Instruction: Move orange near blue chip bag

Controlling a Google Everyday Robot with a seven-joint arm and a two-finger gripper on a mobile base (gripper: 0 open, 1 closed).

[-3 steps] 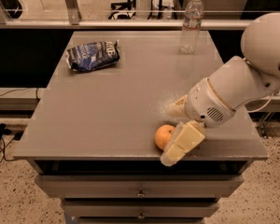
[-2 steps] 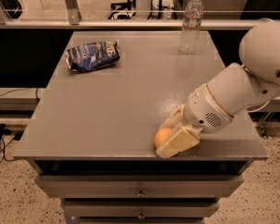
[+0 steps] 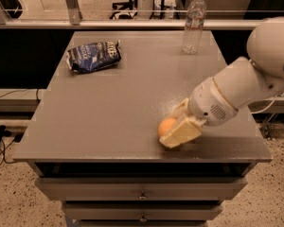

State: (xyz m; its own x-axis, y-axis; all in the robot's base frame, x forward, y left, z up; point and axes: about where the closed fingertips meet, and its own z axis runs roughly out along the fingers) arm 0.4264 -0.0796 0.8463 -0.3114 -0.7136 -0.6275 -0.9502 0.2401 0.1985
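Note:
The orange (image 3: 164,126) sits near the table's front edge, right of centre, partly hidden by my gripper. My gripper (image 3: 176,125) reaches in from the right and is shut on the orange, with one cream finger (image 3: 181,133) in front of it and the other behind it. The orange is at or just above the tabletop. The blue chip bag (image 3: 93,56) lies crumpled at the far left of the table, well away from the orange and the gripper.
A clear plastic water bottle (image 3: 194,23) stands at the far right of the grey table (image 3: 109,126). My white arm (image 3: 246,86) stretches over the table's right side. Drawers sit below the front edge, and a railing runs behind the table.
My gripper came down around the orange and closed on it. The orange has shifted slightly away from the front edge. The bag and the bottle have not moved.

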